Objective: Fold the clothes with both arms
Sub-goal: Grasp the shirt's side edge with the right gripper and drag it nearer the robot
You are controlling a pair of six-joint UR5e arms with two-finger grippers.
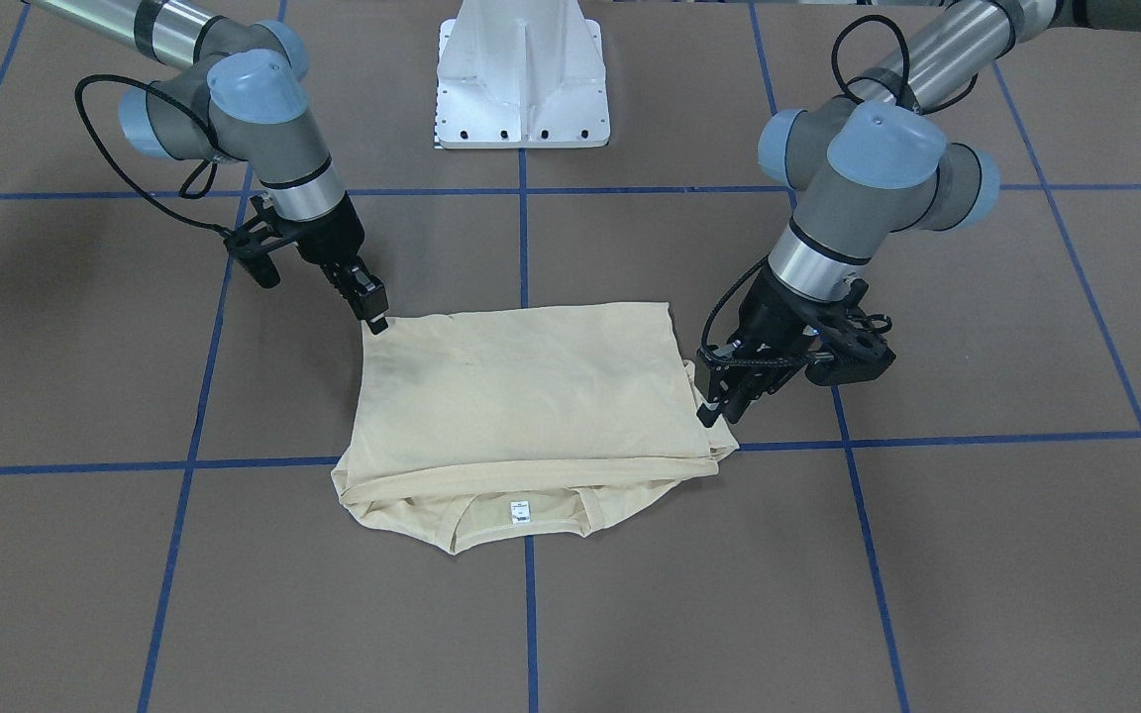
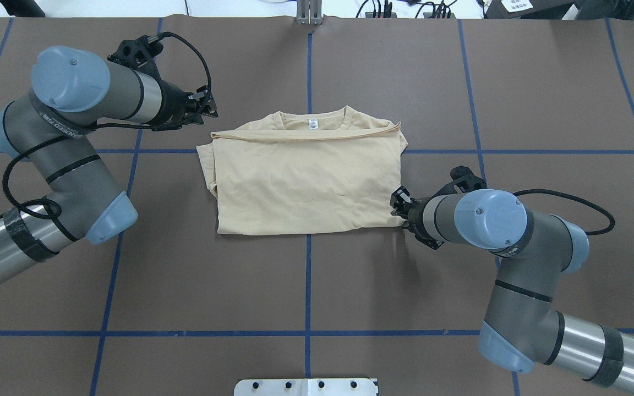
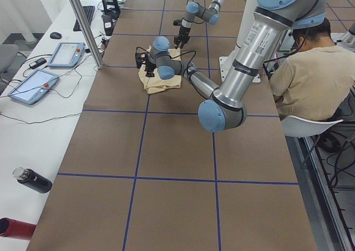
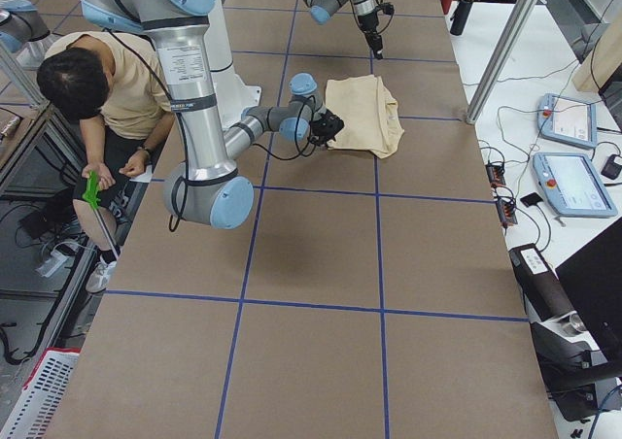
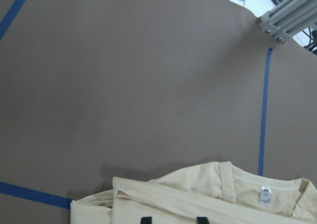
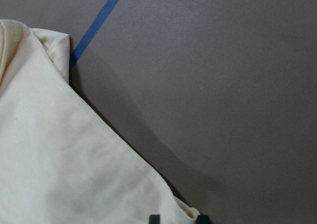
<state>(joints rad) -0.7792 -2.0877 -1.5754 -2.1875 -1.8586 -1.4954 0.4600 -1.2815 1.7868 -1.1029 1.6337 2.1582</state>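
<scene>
Right claw (image 2: 395,202), tips parted, sits at shirt (image 2: 306,181) near-right corner; left claw (image 2: 211,108), parted too, hangs beside far-left corner, diagonally opposite.

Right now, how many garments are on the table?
1: a folded cream T-shirt in the middle of the table, between the left gripper and right gripper, neck label on the side away from the robot. Its layers could hide something smaller.
</scene>
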